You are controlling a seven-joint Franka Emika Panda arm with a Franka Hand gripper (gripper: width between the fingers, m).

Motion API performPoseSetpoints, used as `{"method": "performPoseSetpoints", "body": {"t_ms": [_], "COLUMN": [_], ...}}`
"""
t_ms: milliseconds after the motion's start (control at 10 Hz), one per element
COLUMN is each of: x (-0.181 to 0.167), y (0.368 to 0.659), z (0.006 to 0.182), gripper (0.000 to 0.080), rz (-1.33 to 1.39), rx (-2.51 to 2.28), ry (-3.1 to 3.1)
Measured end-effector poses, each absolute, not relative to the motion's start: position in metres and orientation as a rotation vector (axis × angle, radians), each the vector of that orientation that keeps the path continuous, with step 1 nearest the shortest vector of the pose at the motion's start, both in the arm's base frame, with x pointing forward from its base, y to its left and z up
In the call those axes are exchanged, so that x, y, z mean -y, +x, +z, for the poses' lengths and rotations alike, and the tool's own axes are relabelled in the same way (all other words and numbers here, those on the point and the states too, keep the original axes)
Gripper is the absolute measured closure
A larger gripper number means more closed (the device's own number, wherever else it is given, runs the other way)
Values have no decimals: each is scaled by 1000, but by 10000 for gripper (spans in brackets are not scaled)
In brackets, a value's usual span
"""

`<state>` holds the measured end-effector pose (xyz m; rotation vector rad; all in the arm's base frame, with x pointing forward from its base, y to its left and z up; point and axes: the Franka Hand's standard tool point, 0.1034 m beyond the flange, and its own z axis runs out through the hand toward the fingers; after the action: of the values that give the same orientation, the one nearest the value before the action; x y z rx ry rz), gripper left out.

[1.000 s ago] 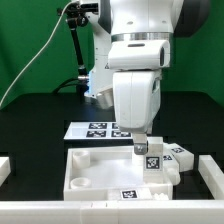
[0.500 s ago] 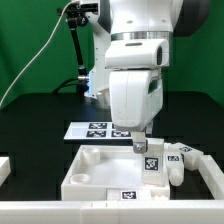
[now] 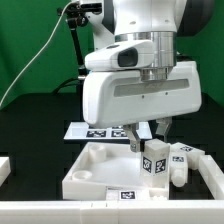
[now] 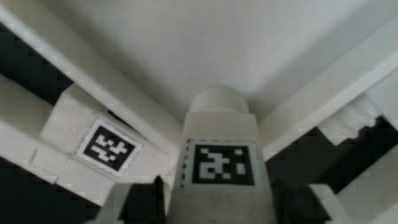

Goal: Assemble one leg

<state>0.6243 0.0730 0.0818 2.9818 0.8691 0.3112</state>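
My gripper (image 3: 147,141) is shut on a leg (image 3: 153,160), a short white post with a black-and-white tag, and holds it upright at the large white tray-like panel (image 3: 95,172), at the panel's corner on the exterior view's right. In the wrist view the leg (image 4: 222,150) runs out from between my dark fingers (image 4: 150,200), its rounded end toward the panel's inside (image 4: 196,40). I cannot tell whether the leg's lower end touches the panel. Two more legs (image 3: 184,156) lie just beyond the panel on the exterior view's right.
The marker board (image 3: 92,129) lies flat behind the panel. White rails stand at the exterior view's left edge (image 3: 5,168) and right edge (image 3: 212,172). A black stand with a cable (image 3: 78,50) rises behind the arm. A tag on the panel's wall (image 4: 111,148) shows in the wrist view.
My wrist has turned about an eighth of a turn, so the hand's broad side now faces the exterior camera. The held leg has turned with it and stayed at the same corner.
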Motion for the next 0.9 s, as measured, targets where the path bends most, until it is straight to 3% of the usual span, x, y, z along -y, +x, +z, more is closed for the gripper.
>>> {"method": "performPoseSetpoints", "body": {"t_ms": [400, 900], "x": [-76, -90], "y": [623, 615], "z": [81, 78], "gripper": [509, 509], "rz": [320, 288], "rx": [-513, 605], "ry": [3103, 3206]}}
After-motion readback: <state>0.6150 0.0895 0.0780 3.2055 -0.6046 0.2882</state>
